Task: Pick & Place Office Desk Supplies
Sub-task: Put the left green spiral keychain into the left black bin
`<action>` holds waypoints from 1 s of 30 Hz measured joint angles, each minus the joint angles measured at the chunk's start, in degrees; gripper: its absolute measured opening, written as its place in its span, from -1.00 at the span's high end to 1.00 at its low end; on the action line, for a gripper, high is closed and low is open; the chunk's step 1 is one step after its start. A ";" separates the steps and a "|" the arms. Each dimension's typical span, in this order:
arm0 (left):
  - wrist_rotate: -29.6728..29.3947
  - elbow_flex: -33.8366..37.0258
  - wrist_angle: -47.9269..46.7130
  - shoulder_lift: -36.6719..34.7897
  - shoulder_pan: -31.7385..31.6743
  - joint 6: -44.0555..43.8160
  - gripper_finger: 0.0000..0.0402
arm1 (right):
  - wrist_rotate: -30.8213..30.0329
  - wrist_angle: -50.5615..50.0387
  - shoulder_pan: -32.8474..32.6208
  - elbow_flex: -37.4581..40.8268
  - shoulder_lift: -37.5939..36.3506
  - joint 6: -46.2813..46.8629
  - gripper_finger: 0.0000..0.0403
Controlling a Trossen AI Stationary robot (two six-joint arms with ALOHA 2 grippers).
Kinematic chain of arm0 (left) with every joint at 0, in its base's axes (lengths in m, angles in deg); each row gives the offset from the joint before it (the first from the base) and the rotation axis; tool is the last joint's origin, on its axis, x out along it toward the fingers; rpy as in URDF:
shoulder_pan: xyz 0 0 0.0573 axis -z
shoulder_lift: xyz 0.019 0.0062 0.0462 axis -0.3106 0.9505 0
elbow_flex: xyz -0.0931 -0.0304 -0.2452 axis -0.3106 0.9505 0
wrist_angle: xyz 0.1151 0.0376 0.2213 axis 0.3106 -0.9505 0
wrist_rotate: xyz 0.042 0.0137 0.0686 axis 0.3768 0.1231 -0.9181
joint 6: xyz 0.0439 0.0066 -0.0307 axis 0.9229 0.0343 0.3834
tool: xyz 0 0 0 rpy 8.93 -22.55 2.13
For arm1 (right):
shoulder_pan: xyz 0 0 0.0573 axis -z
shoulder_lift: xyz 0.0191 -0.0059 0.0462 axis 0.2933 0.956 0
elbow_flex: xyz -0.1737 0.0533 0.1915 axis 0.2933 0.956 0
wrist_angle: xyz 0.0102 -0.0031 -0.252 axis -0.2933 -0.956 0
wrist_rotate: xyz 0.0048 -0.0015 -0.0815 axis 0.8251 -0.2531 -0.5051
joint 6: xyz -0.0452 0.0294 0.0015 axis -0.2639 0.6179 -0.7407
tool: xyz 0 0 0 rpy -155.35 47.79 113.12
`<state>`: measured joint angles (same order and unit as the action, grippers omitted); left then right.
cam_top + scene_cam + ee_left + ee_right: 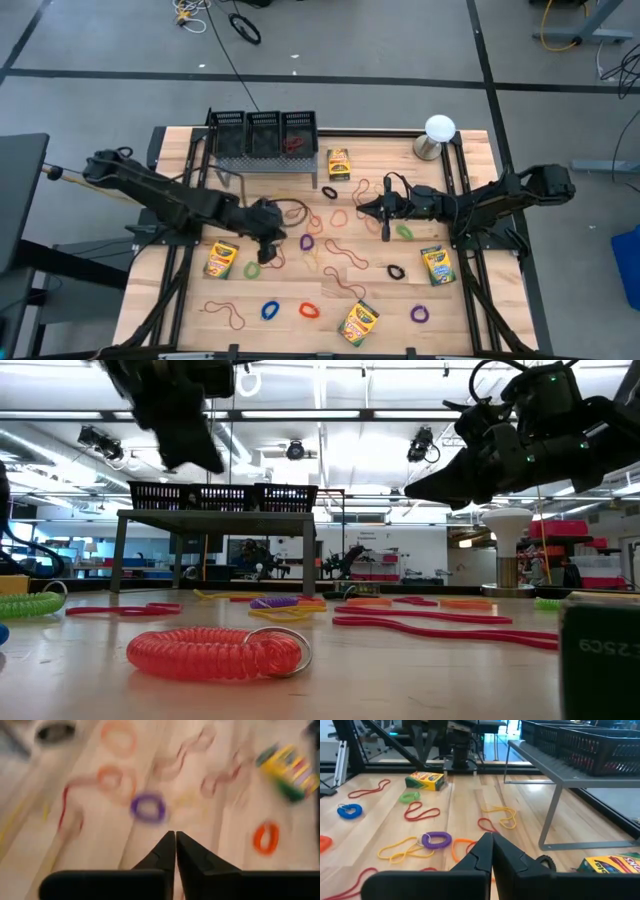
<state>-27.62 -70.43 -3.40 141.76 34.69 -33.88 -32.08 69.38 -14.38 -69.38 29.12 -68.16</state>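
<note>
A crayon box (359, 321) is seen at the near edge of the worktop (470, 310), with blue (270, 310), red (309, 311) and purple (419, 314) coiled bands strewn alongside. Farther in, two more crayon boxes (221, 259) (436, 265) are found left and right. Above the middle, the left gripper (268, 243) is held over a purple coil (148, 807), jaws pressed together and empty. The right gripper (384, 211) is poised opposite (jaws likewise closed on nothing). At the far edge, a black basket rack (264, 133) is seen, a fourth crayon box (339, 163) just beside it.
</note>
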 joint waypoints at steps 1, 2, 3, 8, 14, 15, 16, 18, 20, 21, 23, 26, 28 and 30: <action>0.39 -1.88 -5.74 0.73 0.95 -2.25 0.84 | 0.00 -0.01 0.00 0.00 0.00 -0.12 0.95; 1.37 -3.30 -10.81 1.66 1.82 -4.11 0.79 | 0.00 -0.07 0.00 0.00 0.00 -0.13 0.95; 3.01 -4.41 -14.40 2.85 2.68 -5.87 0.74 | 0.00 -0.24 0.00 0.00 0.00 -0.11 0.95; 10.37 -5.04 -21.39 8.82 6.92 -11.00 0.43 | 0.00 -1.02 0.00 0.01 0.02 -0.13 0.95; 9.52 -5.00 -21.68 15.60 9.83 -11.82 0.10 | 0.02 -1.44 0.00 0.00 0.04 -0.15 0.94; 9.49 -5.00 -21.36 16.62 10.00 -11.84 0.06 | 0.02 -1.69 0.00 0.00 0.04 -0.13 0.94; 9.41 -5.00 -21.25 17.53 10.15 -11.75 0.03 | 0.02 -1.79 0.00 0.00 0.04 -0.15 0.94; 9.19 -5.00 -21.39 19.20 10.37 -11.10 0.00 | 0.02 -1.89 0.00 0.00 0.04 -0.15 0.94; 7.99 -5.00 -20.81 20.65 10.50 -10.24 -0.01 | 0.02 -2.08 0.00 0.00 0.04 -0.15 0.94; 7.65 -5.00 -20.84 21.25 10.54 -9.98 -0.01 | 0.02 -2.08 0.00 0.00 0.04 -0.15 0.94; 7.32 -5.00 -20.58 22.26 10.52 -9.22 0.01 | 0.02 -2.19 0.00 0.00 0.04 -0.15 0.94; 6.55 -4.96 -20.71 23.96 10.52 -8.08 0.06 | 0.02 -2.21 0.00 0.00 0.04 -0.15 0.94; 5.82 -4.97 -20.57 25.06 10.54 -7.16 0.10 | 0.02 -2.20 0.00 0.00 0.04 -0.15 0.94; 5.44 -4.97 -20.44 26.27 10.55 -6.16 0.16 | 0.02 -2.21 0.00 0.00 0.04 -0.15 0.94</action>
<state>-22.18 -75.40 -23.84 168.03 45.23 -40.04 -32.05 67.17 -14.38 -69.38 29.16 -68.32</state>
